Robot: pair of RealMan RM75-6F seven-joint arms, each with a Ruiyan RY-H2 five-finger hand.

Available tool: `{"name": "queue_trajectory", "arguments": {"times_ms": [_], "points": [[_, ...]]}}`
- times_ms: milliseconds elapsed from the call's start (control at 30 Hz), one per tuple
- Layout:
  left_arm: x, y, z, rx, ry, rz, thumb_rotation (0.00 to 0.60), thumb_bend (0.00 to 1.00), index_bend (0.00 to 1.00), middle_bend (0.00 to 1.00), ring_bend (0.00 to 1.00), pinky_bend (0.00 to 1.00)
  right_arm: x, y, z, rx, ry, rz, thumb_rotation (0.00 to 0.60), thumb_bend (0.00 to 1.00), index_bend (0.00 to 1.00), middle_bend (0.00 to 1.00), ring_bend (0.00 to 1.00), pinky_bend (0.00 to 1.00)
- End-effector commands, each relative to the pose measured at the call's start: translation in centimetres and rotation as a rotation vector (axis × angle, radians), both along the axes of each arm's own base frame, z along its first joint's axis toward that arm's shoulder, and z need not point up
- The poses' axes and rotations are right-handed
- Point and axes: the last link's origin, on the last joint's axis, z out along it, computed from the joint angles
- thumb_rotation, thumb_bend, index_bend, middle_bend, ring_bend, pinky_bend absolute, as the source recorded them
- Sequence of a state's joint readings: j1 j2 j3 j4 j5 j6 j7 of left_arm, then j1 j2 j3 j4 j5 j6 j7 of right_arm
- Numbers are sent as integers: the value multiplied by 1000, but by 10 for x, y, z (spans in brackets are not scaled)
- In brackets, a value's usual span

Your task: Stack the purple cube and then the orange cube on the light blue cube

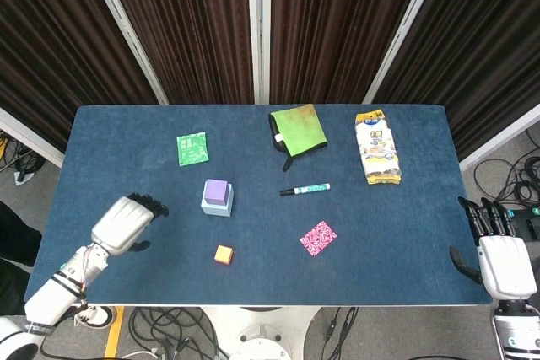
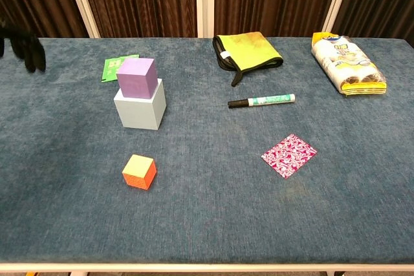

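Purple cube [image 1: 217, 190] atop light blue cube [image 1: 216, 206], orange cube [image 1: 223, 254] apart, both hands [image 1: 126, 223] [image 1: 503, 260] empty, fingers apart

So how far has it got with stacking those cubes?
About halfway, it looks. The purple cube already sits on the light blue cube. The orange cube lies alone on the table, nearer the front edge, so it has yet to go on top. Neither hand holds anything: the left hand is off to the orange cube's side, and the right hand is at the table's right edge.
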State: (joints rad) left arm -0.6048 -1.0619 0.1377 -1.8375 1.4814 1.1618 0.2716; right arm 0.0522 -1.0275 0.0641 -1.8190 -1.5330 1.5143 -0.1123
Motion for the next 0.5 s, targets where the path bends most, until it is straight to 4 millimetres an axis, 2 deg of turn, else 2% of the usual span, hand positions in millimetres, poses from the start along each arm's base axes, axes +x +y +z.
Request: {"name": "queue_trajectory", "arguments": {"times_ms": [33, 267, 500], "points": [[-7, -19, -17, -70, -54, -13, 600, 118, 452, 524, 395, 439, 0, -1, 1, -2, -2, -2, 600, 273, 20, 132, 0, 0], [8, -30, -52, -131, -133, -78, 600, 123, 458, 531, 406, 454, 0, -2, 0, 5, 0, -6, 600, 272, 20, 132, 0, 0], [23, -27, -92, -162, -168, -126, 600, 135, 458, 530, 409, 462, -1, -2, 2, 0, -9, -7, 600, 272, 20, 139, 0, 0]]}}
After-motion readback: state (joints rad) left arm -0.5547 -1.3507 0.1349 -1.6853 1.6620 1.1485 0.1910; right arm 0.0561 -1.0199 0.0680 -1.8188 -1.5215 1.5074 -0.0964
